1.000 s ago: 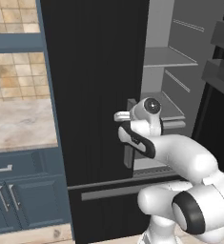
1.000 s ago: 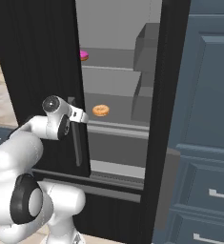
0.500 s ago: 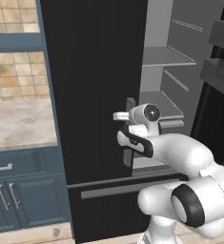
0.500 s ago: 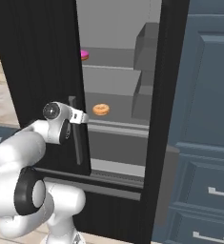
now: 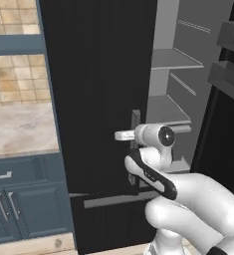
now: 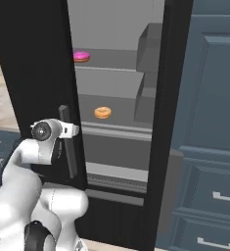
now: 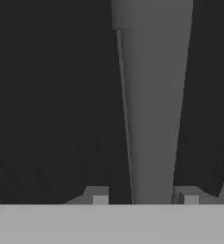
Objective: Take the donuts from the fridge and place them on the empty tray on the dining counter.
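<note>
The fridge (image 6: 33,59) stands between the wall cabinets (image 5: 19,199) on its left and a cabinet with drawers (image 6: 209,162) on its right. Its right door (image 5: 228,124) is swung open; the left door (image 5: 98,99) is slightly open. Inside, one donut (image 6: 81,56) lies on the upper shelf (image 6: 111,61) near its left edge — the other donut (image 6: 102,112) on the shelf below (image 6: 116,120), also toward the left. The gripper (image 7: 144,200) sits at the left door's handle (image 7: 151,105), a finger (image 7: 100,198) on either side of it.

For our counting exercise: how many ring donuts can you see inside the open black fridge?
2. The pink-frosted ring donut sits on the upper grey shelf; the orange-tan glazed ring donut on the shelf below. The door may hide others.
</note>
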